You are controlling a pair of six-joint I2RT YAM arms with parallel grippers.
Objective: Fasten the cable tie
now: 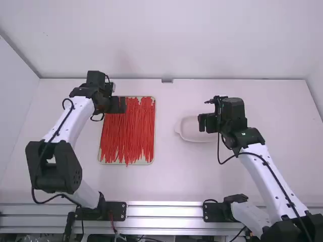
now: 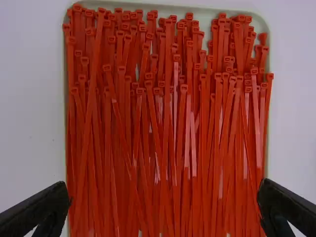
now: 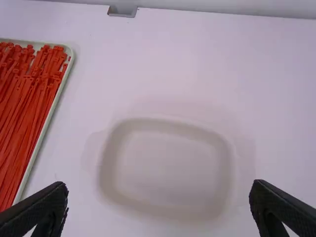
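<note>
A dense pile of red cable ties (image 1: 128, 130) lies on a pale flat tray (image 1: 153, 108) left of the table's middle. In the left wrist view the ties (image 2: 168, 138) run lengthwise with their heads at the far end of the tray (image 2: 265, 29). My left gripper (image 1: 115, 104) hangs over the far left corner of the tray, open, with nothing between its fingers (image 2: 37, 210). My right gripper (image 1: 207, 122) hovers above a white empty dish (image 1: 191, 130), also open and empty. The dish (image 3: 165, 165) lies directly below its fingers (image 3: 281, 207).
A small grey bracket (image 1: 167, 79) sits at the table's far edge by the back wall. Bare white table lies between tray and dish and all along the front. The red ties and tray edge (image 3: 49, 113) also appear beside the dish.
</note>
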